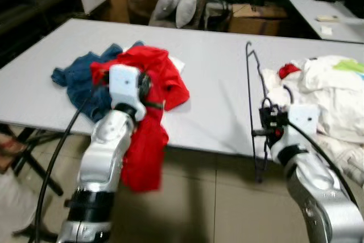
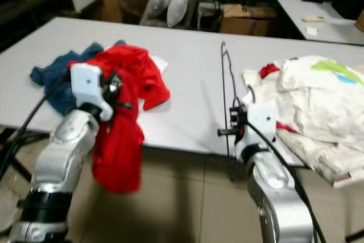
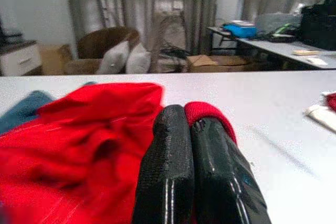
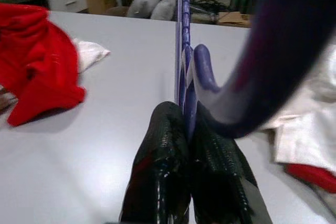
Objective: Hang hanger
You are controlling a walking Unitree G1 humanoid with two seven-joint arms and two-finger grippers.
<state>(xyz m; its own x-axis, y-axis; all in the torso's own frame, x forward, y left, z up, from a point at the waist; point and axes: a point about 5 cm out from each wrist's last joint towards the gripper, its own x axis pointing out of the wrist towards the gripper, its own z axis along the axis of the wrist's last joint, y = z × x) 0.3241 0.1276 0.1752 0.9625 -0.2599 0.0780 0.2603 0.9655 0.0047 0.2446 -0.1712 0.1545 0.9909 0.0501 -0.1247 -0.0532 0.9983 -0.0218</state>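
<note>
- A long white table [image 1: 210,78] spans the scene, its near edge running just in front of both arms; beyond its far side stand a brown armchair [image 1: 149,4] with two grey cushions [image 1: 177,4], cardboard boxes [image 1: 250,18] and a second white table [image 1: 324,15] at the back right
- On the right end of the near table lies a heap of white clothes [image 1: 327,103] with a bit of red cloth and a green patch showing in it; part of the heap hangs over the near edge
- A red garment [image 1: 151,112] lies bunched on the left half of the table and drapes down over the near edge toward the floor; it partly covers a blue garment [image 1: 79,81] that lies beside it, further left
- The dark wire hanger [image 1: 251,103] stands nearly upright at the table's near edge, between the red garment and the white heap; its upper end rises above the tabletop and its lower end reaches below the edge
- The left gripper [image 3: 197,129] has its black fingers pressed together, pinching a fold of the red garment above the table's near-left part
- The right gripper [image 4: 185,121] has its fingers pressed together on the hanger's thin wire, just left of the white heap; the hanger's hook curves close to that wrist camera
</note>
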